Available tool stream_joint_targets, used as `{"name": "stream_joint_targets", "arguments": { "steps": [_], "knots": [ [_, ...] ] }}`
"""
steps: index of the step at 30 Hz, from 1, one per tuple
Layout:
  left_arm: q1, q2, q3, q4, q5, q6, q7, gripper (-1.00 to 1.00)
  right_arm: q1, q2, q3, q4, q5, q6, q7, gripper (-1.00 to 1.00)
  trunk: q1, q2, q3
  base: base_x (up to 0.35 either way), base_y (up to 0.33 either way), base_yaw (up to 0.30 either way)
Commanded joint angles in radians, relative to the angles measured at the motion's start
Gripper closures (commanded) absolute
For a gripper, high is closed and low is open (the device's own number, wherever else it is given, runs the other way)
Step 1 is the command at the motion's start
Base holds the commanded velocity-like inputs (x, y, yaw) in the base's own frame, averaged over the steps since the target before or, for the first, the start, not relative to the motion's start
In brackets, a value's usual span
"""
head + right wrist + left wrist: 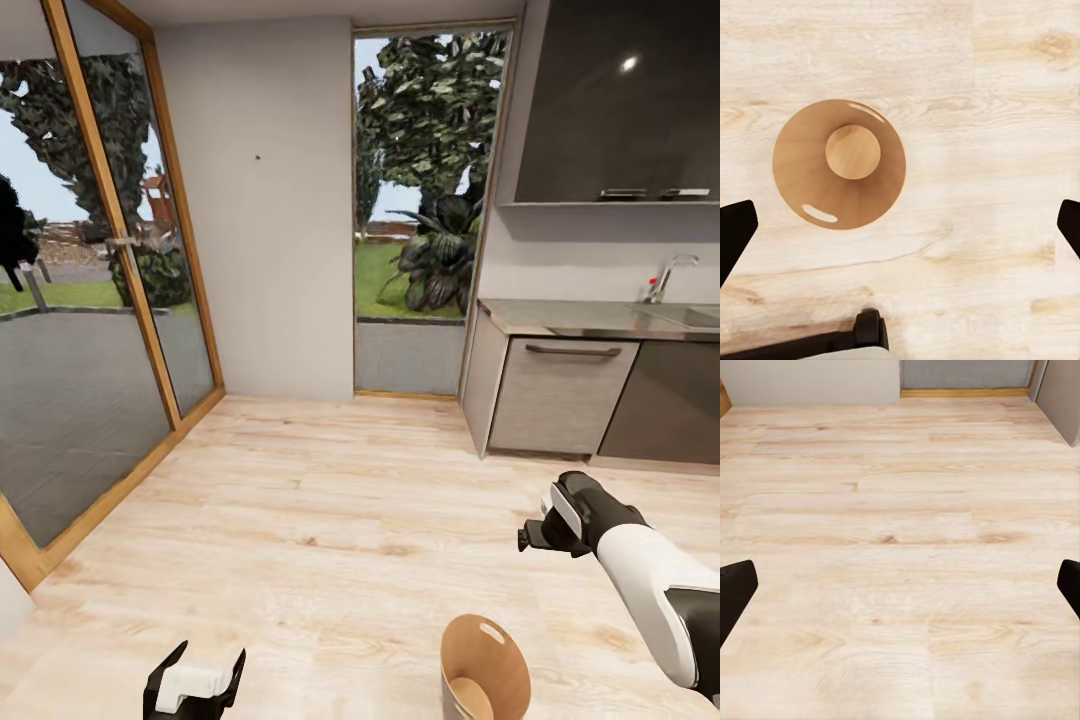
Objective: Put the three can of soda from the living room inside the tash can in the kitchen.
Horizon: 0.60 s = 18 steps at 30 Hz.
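Note:
The tash can (483,655), a small tapered bucket with a brown wood-look inside, stands on the pale kitchen floor just in front of me. In the right wrist view I look straight down into the tash can (802,161); only its bare round bottom shows inside. My right gripper (537,538) hovers above the floor beside it, open, with nothing between its fingers (900,225). At the lower left my left gripper (208,662) is open over bare floorboards (900,585). The cans of soda are out of view.
A grey cabinet run (560,395) with a steel counter (590,318) and a faucet (668,275) stands at the right. Wood-framed glass doors (90,380) line the left wall and a tall window (420,250) the back. Pale wood floor (330,520) stretches between them.

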Motion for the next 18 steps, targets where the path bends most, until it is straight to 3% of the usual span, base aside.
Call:
{"name": "stream_joint_targets", "arguments": {
  "steps": [1,18],
  "knots": [
    [0.0,0.0,0.0,0.0,0.0,0.0,0.0,-1.0,0.0,0.0,0.0,0.0,0.0,0.0,0.0,-1.0,0.004,-0.007,-0.003,0.0,0.0,0.0],
    [0.0,0.0,0.0,0.0,-0.001,0.016,-0.001,-1.0,0.0,-0.002,0.0,-0.001,0.0,0.0,0.001,-1.0,0.069,-0.126,-0.056,0.0,0.0,0.0]
  ]
}}
